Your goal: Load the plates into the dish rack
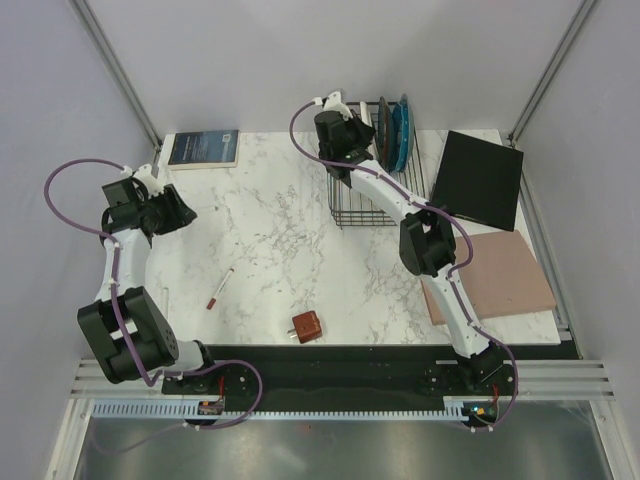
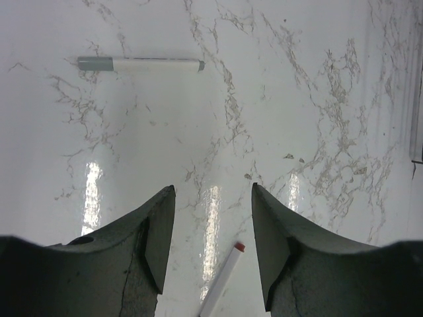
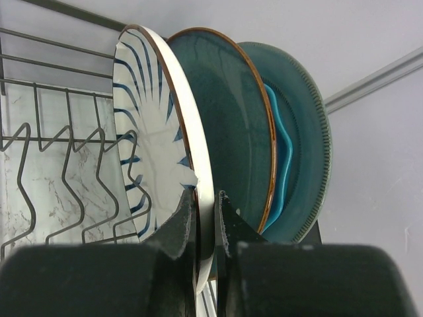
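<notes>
The plates (image 3: 238, 125) stand packed at the rack's (image 1: 350, 212) far end, its near slots bare but crossed by the right arm (image 1: 388, 192); panel (image 1: 480, 180) and board (image 1: 510, 272) crowd its right side; open marble (image 1: 270, 220) lies left of it, broken only by a booklet, two pens and a small brown block (image 1: 306, 325).

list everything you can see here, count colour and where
striped plate: one, white with dark blue stripes, upright in rack
other plates: three, dark teal, bright blue, grey-green, upright behind it
dish rack: one, black wire, far right
panel: one, black, right of rack
board: one, pink, right edge
booklet: one, dark blue, far left
red-tipped marker: one, white, left
grey-capped marker: one, white, ahead of left gripper
block: one, reddish brown, near edge
left gripper: open, empty
right gripper: shut on striped plate's rim
</notes>
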Controlling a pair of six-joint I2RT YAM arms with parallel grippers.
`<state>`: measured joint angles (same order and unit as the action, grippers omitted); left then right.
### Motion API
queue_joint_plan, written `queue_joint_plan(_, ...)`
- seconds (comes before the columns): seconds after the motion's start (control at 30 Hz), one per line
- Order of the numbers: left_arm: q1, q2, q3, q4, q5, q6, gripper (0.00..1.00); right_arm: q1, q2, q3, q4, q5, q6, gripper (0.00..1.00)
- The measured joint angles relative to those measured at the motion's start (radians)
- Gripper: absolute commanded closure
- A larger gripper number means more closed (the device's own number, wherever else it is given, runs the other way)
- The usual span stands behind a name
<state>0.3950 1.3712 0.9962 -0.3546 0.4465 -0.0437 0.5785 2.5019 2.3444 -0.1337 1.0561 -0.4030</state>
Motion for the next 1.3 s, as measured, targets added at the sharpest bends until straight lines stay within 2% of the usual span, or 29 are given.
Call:
queue_joint_plan(0.03,0.0,0.0,-0.001,-0.003,0.0,0.0,0.43,0.0,0.0,0.0,-0.004,0.0,0.006,0.77)
queue_joint_plan(0.17,0.0,-0.001,-0.003,-0.011,0.0,0.0,0.43,-0.001,0.0,0.0,0.005,0.005,0.022,0.68)
queue_joint_plan(0.6,0.0,-0.044,-0.022,-0.015,0.001,0.0,0.42,-0.004,-0.029,-0.001,0.031,0.045,0.023,0.62)
queue_joint_plan(0.7,0.0,-0.068,-0.022,-0.014,0.0,-0.001,0.39,0.014,-0.084,-0.002,0.027,0.043,0.024,0.41)
queue_joint_plan(0.73,0.0,-0.074,-0.022,-0.013,-0.001,-0.001,0.38,0.022,-0.107,-0.005,0.028,0.04,0.029,0.19)
queue_joint_plan(0.77,-0.002,-0.079,-0.022,-0.013,-0.003,-0.001,0.01,0.032,-0.14,-0.019,0.029,0.029,0.032,0.05)
queue_joint_plan(0.8,-0.005,-0.082,-0.021,-0.013,-0.006,-0.001,0.0,0.045,-0.187,-0.042,0.03,0.013,0.032,0.02)
queue_joint_plan(0.97,-0.042,-0.082,0.008,-0.025,-0.036,0.004,0.0,0.084,-0.398,-0.13,0.059,-0.044,0.036,0.02)
queue_joint_plan(1.07,-0.079,-0.082,0.062,-0.039,-0.053,0.019,0.0,0.061,-0.529,-0.211,0.064,-0.069,0.06,0.02)
queue_joint_plan(1.17,-0.142,-0.079,0.13,-0.044,-0.072,0.05,0.0,-0.011,-0.621,-0.264,0.015,-0.095,0.129,0.02)
queue_joint_plan(1.3,-0.258,-0.07,0.214,-0.044,-0.119,0.107,0.0,-0.175,-0.744,-0.373,-0.122,-0.184,0.27,0.02)
